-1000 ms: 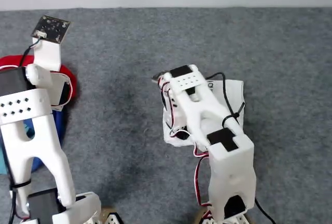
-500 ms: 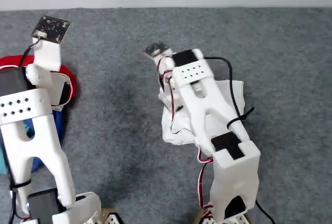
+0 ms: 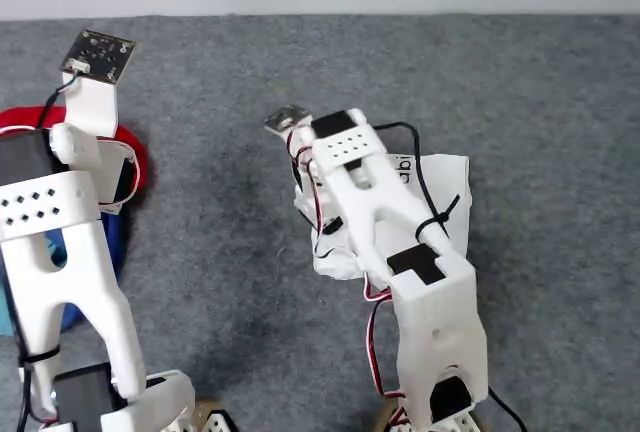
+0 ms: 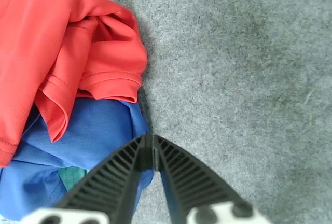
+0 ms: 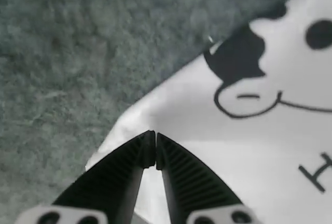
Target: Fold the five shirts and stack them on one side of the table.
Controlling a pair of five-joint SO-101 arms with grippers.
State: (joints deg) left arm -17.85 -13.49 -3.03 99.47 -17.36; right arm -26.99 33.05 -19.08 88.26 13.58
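The left claw point(image 4: 154, 154) is closed on nothing, its tips meeting well above the grey table point(image 3: 230, 212) at the rim of a heap of clothes. In that heap a crumpled red shirt point(image 4: 67, 53) lies over a blue shirt point(image 4: 88, 146), and a scrap of green cloth point(image 4: 72, 175) peeps out from under the blue. From above, the heap sits at the left edge of the table, cut off by the picture's border and largely covered by the left arm.

The right claw point(image 5: 154, 149) is closed too, its tips at the border of a white shirt point(image 3: 440, 187) with a black cartoon drawing; whether any cloth is caught between them cannot be told. This shirt lies near the middle of the table, folded flat, well apart from the heap, with the right arm covering much of it.

Bare grey surface runs between the two and on toward the far and right edges
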